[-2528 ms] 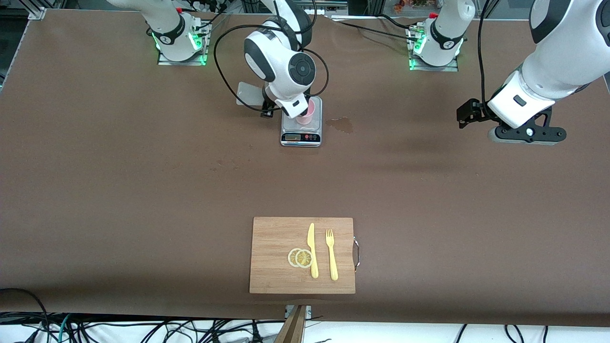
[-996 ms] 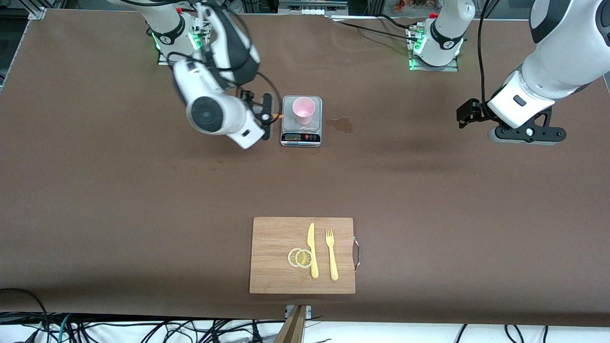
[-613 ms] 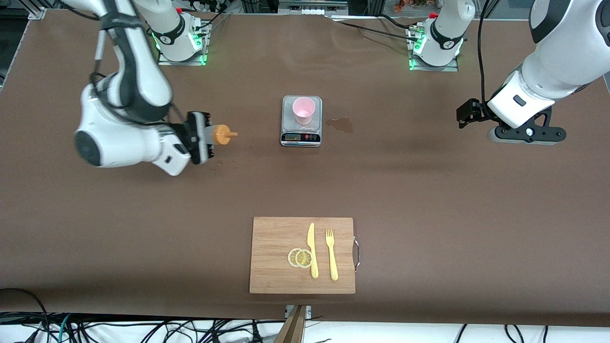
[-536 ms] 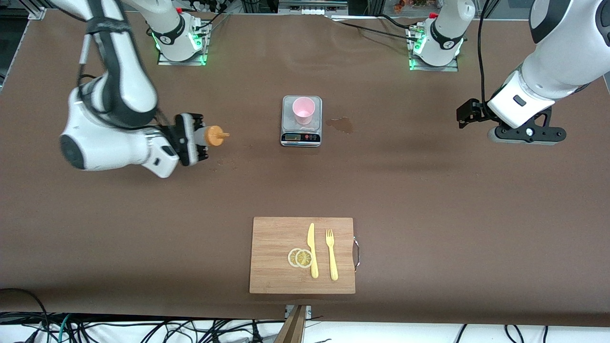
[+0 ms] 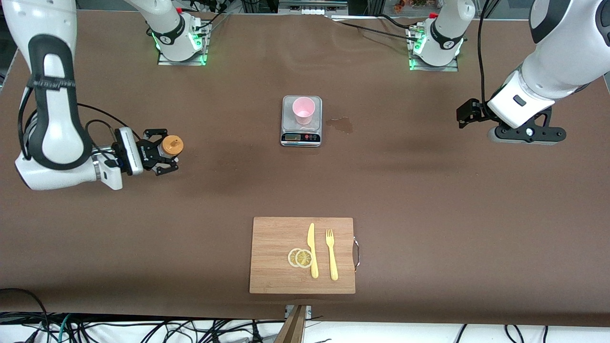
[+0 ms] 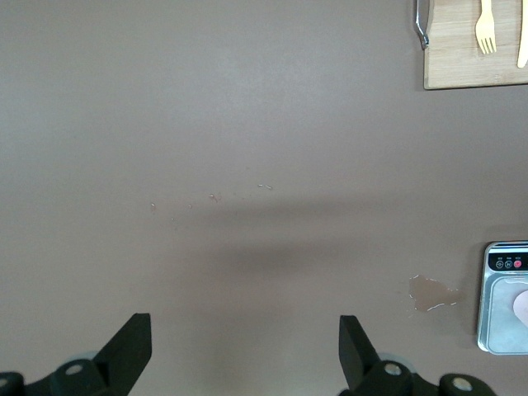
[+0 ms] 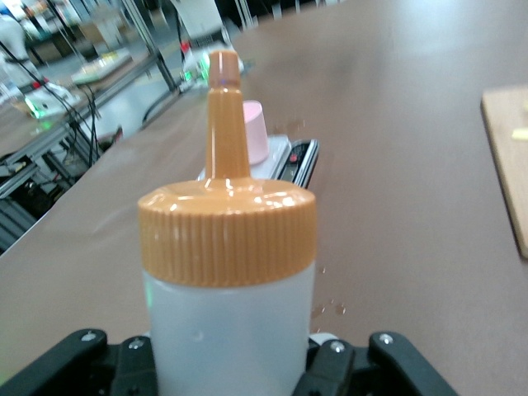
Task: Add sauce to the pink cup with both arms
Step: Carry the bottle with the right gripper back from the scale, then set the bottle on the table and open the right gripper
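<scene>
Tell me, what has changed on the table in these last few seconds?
The right pincer, shut on the sauce bottle, swung from over the pink cup to the right arm's end of the table. The cup, scale, cutting board and open, waiting left pincer stayed put.

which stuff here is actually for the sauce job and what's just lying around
For the job:
- sauce, held upright in the right gripper, over the table's right-arm end
- pink cup, on the scale
- left gripper, jaws open, waiting

Lying about:
- cutting board
- knife
- fork
- lemon slices
- spill beside the scale
</scene>
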{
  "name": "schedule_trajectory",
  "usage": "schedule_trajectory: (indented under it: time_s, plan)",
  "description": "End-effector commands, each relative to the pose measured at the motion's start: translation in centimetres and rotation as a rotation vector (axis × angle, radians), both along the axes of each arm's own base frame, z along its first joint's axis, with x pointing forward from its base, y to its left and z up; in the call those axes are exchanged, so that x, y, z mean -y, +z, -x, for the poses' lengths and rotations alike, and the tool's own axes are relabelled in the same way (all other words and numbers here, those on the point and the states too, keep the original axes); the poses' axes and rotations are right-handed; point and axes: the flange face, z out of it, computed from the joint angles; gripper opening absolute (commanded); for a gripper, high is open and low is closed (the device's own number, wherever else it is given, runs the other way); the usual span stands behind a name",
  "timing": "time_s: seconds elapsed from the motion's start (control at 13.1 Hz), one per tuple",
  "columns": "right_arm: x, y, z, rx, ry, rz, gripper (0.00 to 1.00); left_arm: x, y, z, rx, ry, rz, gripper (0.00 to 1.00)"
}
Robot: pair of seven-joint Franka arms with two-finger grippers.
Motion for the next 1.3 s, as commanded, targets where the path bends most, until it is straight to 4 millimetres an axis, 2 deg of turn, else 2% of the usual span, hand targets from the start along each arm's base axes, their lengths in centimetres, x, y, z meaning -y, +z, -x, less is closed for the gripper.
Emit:
schedule_trajectory:
  time_s: [0.0, 0.15, 0.38, 0.54, 0.69, 0.92, 1.0, 1.07, 1.15, 1.23]
  plan:
    - [3.0, -3.2, 0.0, 0.062, 0.013, -0.157, 0.13, -0.1, 0.4, 0.5, -0.006, -0.007, 0.017, 1.0]
    - [5.4, -6.0, -0.2, 0.078, 0.01, -0.247, 0.13, -0.2, 0.4, 0.5, -0.006, -0.006, 0.017, 1.0]
    - [6.2, -9.5, -1.7, 0.13, 0.043, -0.377, 0.14, 0.0, 0.4, 0.5, -0.006, -0.01, 0.016, 1.0]
    - [5.0, -11.2, -2.6, 0.156, 0.045, -0.472, 0.17, -0.1, 0.5, 0.4, -0.005, -0.007, 0.016, 1.0]
    - [3.5, -13.4, -2.1, 0.148, 0.032, -0.563, 0.17, -0.1, 0.5, 0.4, -0.005, -0.007, 0.016, 1.0]
    - [3.8, -14.8, -1.8, 0.163, 0.027, -0.596, 0.19, -0.5, 0.5, 0.4, -0.005, -0.001, 0.016, 1.0]
    - [4.0, -14.9, -1.7, 0.158, 0.024, -0.597, 0.31, -0.6, 0.5, 0.4, -0.006, 0.0, 0.015, 1.0]
    - [4.1, -14.9, -1.7, 0.154, 0.023, -0.596, 0.78, -0.5, 0.5, 0.5, -0.011, 0.0, 0.014, 1.0]
    - [4.3, -15.3, -1.5, 0.147, 0.016, -0.596, 1.0, -0.6, 0.4, 0.5, -0.017, 0.0, 0.013, 1.0]
    - [4.6, -15.6, -1.4, 0.142, 0.008, -0.597, 1.0, -0.7, 0.3, 0.4, -0.017, 0.002, 0.015, 1.0]
